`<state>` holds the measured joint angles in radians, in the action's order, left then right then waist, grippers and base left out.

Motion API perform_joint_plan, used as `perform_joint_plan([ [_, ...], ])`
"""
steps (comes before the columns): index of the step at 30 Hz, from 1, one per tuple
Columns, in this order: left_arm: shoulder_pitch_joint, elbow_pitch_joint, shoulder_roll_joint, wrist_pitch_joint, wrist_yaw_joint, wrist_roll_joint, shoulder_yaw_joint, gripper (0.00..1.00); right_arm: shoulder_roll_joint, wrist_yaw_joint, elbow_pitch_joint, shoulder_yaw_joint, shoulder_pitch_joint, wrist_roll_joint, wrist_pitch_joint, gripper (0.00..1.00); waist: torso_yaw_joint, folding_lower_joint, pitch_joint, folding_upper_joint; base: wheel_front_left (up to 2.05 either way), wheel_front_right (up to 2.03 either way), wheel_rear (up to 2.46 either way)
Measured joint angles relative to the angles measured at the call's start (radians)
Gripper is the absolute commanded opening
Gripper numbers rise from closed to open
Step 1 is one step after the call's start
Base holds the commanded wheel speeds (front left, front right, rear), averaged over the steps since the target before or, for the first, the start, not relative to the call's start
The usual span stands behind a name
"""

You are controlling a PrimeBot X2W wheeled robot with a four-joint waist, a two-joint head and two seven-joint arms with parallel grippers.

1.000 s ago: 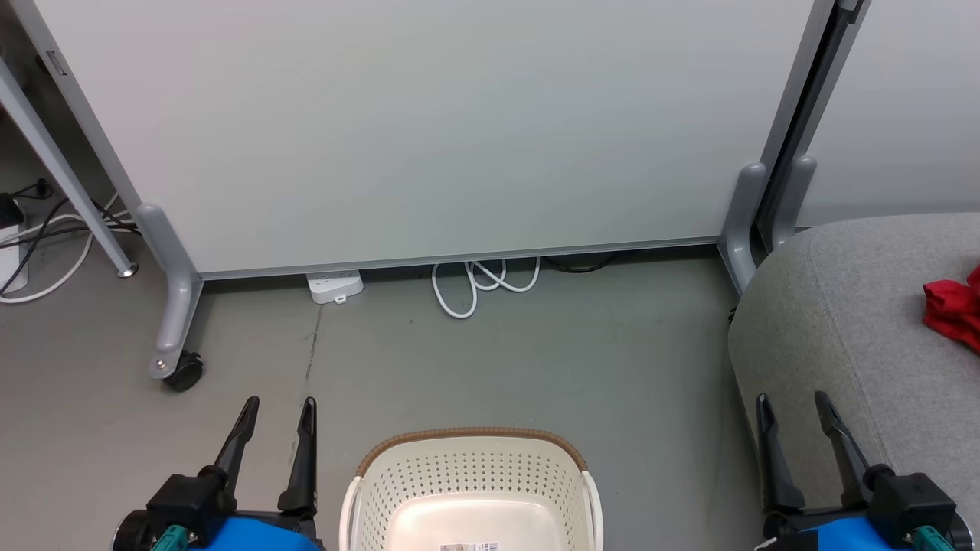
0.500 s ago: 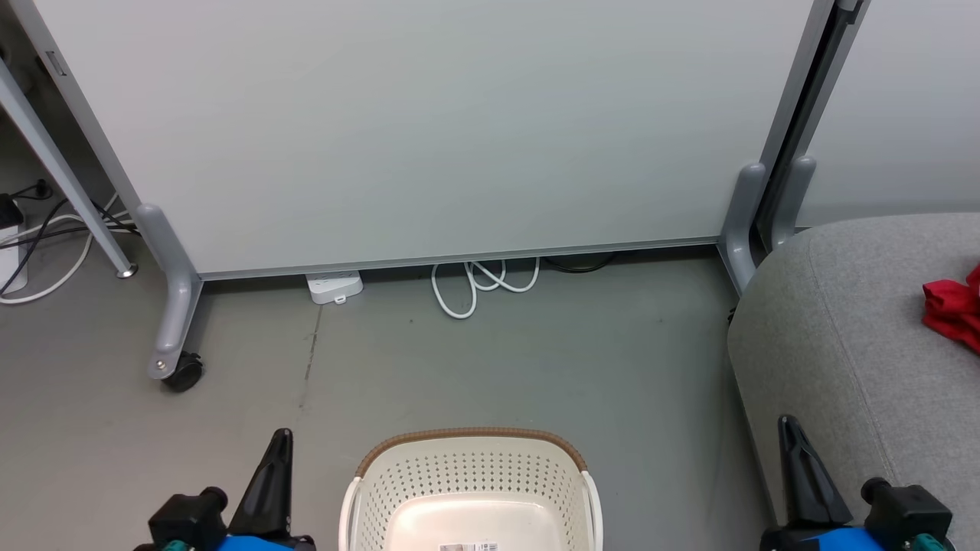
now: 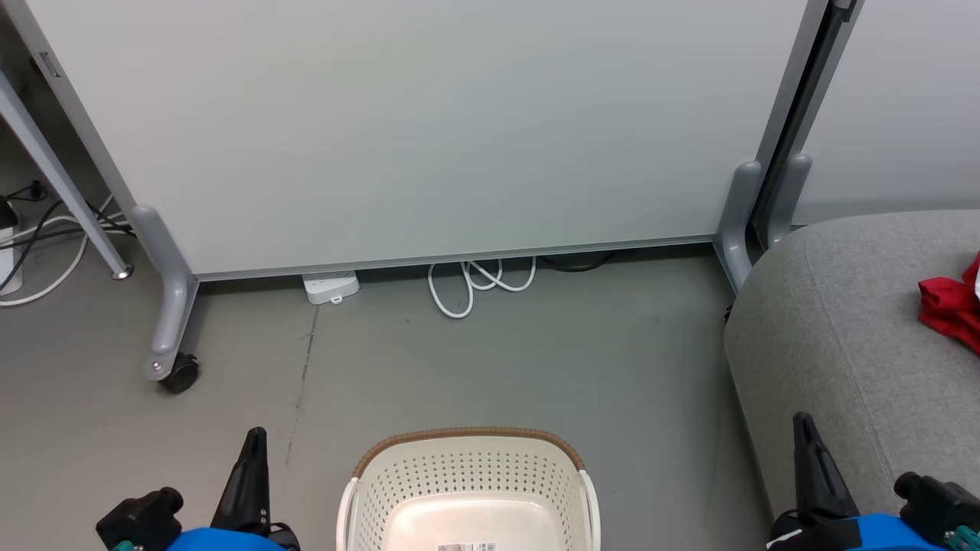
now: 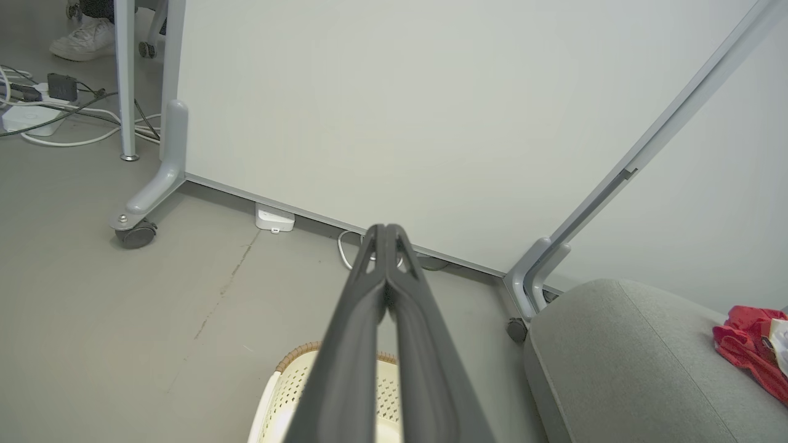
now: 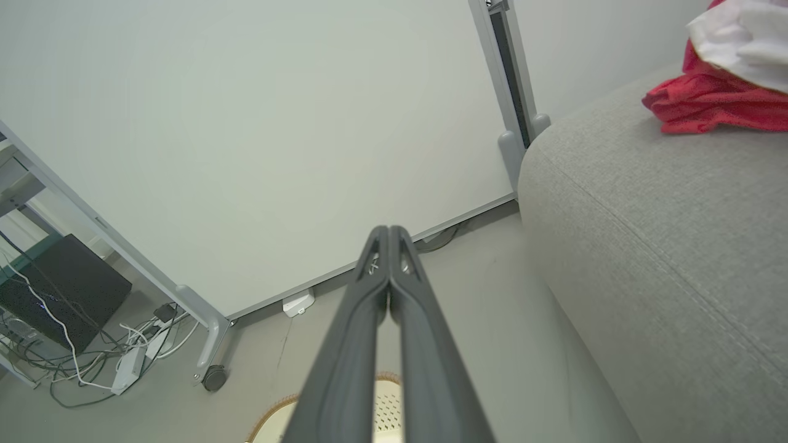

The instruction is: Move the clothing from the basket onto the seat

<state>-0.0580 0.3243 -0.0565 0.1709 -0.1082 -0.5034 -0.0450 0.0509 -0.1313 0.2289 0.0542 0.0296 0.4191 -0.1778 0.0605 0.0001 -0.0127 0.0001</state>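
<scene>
Basket [image 3: 471, 434]: sitting on the floor [image 3: 536, 360] between the two claws. Inside bottom is showing bare apart from a paper label [image 3: 467, 546]. Near part is running off the frame edge, so a scrap there can't be ruled out.
Clothing [image 3: 948, 306]: lying bunched and red on top of the seat [image 3: 842, 329], well apart from the basket. It is running off the head view's right edge, so the garment count isn't readable. Right wrist view is showing white fabric on top of the red pile.
Left claw [image 3: 256, 440]: fingers pressing together, gripping nothing, hanging over the floor just left of the basket.
Right claw [image 3: 804, 425]: fingers pressing together, gripping nothing, showing against the seat's near corner in the head view. Touching or not, can't tell.
Step in hand: judging it as wrap-up, since the transfer is looking done.
Doing it well: arms should be travelling outside the basket rim so nothing is knocking it. Right claw should be staying off the upholstery, as woven fabric is likely catching a fingertip. No reaching toward the pile, as loose cloth is probably sliding easily.
Check worth making: head should be tilting down to take in the whole basket bottom before the task is called finished.
Background: partition panel [image 3: 429, 130] and white cable [image 3: 475, 287] lying well apart from both arms.
</scene>
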Motion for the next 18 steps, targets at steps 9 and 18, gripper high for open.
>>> perform_joint_plan([
  [9, -0.002, -0.010, 0.001, -0.035, 0.000, -0.141, 0.017, 0.00, 0.000, 0.000, 0.002, 0.007, -0.016, 0.155, 0.038, 0.00, -0.005, 0.0000, 0.001, 0.0000, 0.00, 0.00, 0.00],
  [18, -0.006, -0.018, 0.002, -0.068, -0.002, -0.269, 0.038, 0.00, 0.000, 0.000, 0.004, 0.015, -0.031, 0.293, 0.072, 0.00, -0.010, 0.0000, 0.002, -0.0001, 0.00, 0.00, 0.00],
])
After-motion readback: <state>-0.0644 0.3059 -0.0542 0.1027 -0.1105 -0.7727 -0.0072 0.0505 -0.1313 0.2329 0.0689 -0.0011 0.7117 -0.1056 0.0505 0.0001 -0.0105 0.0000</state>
